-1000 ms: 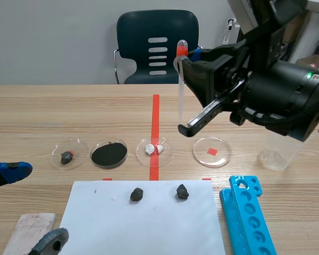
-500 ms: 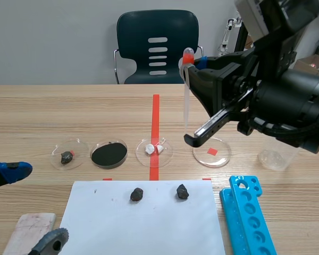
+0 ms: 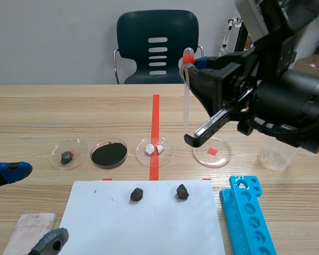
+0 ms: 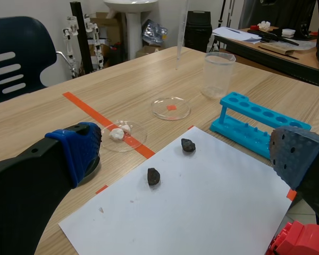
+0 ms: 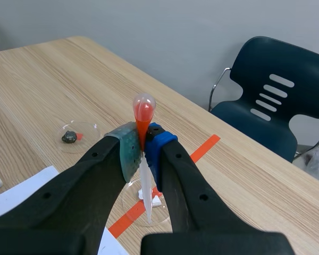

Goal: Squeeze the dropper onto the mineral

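**Dropper pinched upright in my right gripper, above the dishes**

My right gripper (image 5: 142, 146) is raised over the right half of the tabletop (image 3: 53, 111). Its two pads are pressed onto the dropper (image 3: 185, 93) just under the bulb. The dropper stands upright. Its bulb is on top and holds red liquid, and its thin tip points down, clear of the wood. In the scene view the tip falls between two dishes in the row across the middle of the tabletop. These are the dish of white pieces (image 3: 153, 149) and the dish with a red scrap (image 3: 212, 152).

The white sheet (image 3: 143, 228) lies at the tabletop's near edge. A dark mineral (image 3: 136, 194) sits near the middle of the sheet's far edge, and a second mineral (image 3: 182, 192) sits toward its far right corner. Neither touches the dropper.

My left gripper (image 4: 189, 154) hangs low by the near left corner with its fingers spread wide and nothing between them.

Further left in the row are a dish of black powder (image 3: 109, 154) and a dish with a small dark stone (image 3: 68, 155). A clear cup (image 3: 276, 154) stands toward the right edge. A blue tube rack (image 3: 247, 212) lies beside the sheet's right edge.
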